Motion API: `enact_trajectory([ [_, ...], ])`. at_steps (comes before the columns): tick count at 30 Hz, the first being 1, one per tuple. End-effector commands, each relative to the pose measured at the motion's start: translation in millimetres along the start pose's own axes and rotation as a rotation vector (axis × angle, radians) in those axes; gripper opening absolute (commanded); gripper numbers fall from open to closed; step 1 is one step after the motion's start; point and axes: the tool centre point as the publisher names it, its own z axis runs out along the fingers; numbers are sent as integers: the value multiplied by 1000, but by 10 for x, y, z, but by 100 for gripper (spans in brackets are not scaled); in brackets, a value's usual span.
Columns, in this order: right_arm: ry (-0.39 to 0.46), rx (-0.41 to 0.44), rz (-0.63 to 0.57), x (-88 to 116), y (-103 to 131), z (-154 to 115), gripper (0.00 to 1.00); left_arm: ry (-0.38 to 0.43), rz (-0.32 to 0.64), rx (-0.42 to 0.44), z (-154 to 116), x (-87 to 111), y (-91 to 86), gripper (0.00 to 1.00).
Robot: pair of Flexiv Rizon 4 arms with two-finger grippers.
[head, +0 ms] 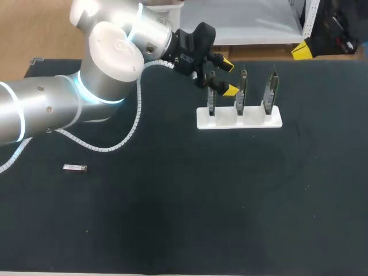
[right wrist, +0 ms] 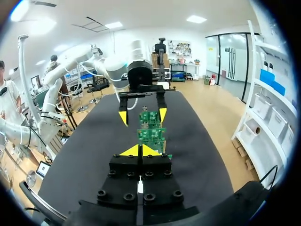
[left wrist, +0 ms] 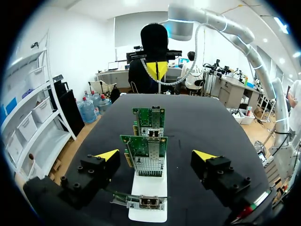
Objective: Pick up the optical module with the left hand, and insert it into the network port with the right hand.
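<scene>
Currently left gripper (head: 229,77) is wide open at the card rack (head: 239,121)'s end; optical module (head: 75,168) lies on the table (head: 172,218), well apart; right gripper (right wrist: 140,150) closed, empty.

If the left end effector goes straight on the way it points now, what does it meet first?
The left end effector would likely meet the middle card; the nearest card lies low between its open fingers. Depth is unclear.

— Do we find any writing here that we can read?
— No, none. If the optical module (head: 75,168) or the network cards (left wrist: 143,153) bear print, it is too small for us to make out.
</scene>
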Motion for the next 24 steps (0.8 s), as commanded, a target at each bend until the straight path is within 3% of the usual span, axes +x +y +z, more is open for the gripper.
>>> enact_trajectory([
  [1, -9, -29, -3, 59, -54, -6, 0, 6, -2, 4, 4, -12, 20, 100],
  [10, -24, -61, 7, 131, -9, 85, 0, 6, -2, 4, 4, -12, 20, 100],
  [24, 2, -23, -7, 173, 19, 153, 0, 6, -2, 4, 4, -12, 20, 100],
])
